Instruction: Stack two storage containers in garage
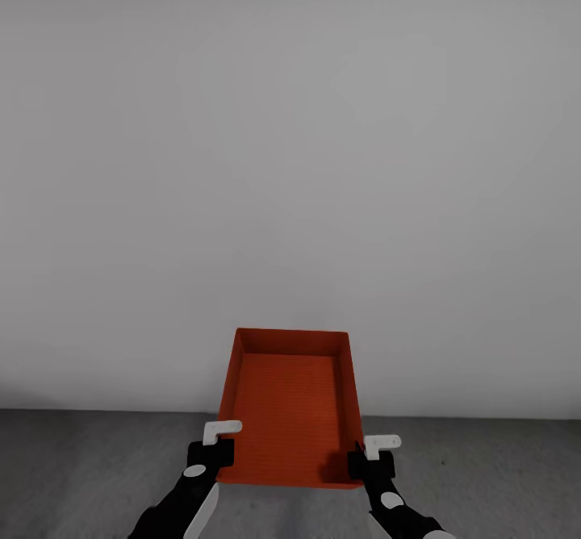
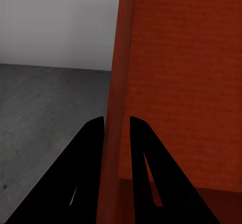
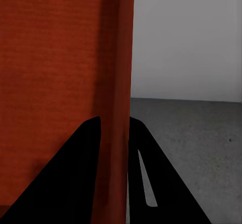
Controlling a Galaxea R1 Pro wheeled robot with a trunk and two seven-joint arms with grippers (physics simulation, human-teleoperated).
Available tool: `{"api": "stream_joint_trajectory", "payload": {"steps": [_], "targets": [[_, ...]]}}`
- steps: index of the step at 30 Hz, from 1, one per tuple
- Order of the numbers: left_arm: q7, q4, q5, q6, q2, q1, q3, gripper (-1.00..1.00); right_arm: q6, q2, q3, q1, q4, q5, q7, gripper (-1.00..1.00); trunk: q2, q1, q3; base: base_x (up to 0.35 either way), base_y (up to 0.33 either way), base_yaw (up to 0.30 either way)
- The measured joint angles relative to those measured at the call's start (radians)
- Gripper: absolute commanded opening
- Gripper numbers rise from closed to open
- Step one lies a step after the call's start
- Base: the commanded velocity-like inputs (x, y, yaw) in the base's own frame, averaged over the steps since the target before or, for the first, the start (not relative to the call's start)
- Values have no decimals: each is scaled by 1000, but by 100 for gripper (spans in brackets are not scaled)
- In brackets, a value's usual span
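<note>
Above the dark grey floor [image 1: 97,474], in front of a plain white wall [image 1: 290,160], one red-orange bin [image 1: 289,410] is held in the air between both arms. The bin is open-topped, its inside facing the head camera, its far end tilted upward toward the wall.

The left end effector [image 1: 219,452] clamps the bin's left wall at the near corner. In the left wrist view, the end effector [image 2: 117,128] has one black finger [image 2: 91,153] on the outside of the wall and the other on the inside, with the wall pinched between them.

The right end effector [image 1: 369,462] clamps the right wall at the near corner. In the right wrist view, the end effector [image 3: 115,128] straddles the wall the same way, one finger [image 3: 146,158] outside and one inside.

The floor meets the wall just beyond the bin.
</note>
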Motion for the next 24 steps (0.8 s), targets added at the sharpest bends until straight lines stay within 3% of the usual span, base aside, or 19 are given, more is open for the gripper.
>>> {"api": "stream_joint_trajectory", "payload": {"steps": [24], "targets": [[0,1,0,0,0,0,0,-100,1,0,-1,0,0,2,-1,-100,0,0,-24,0,0,0]]}}
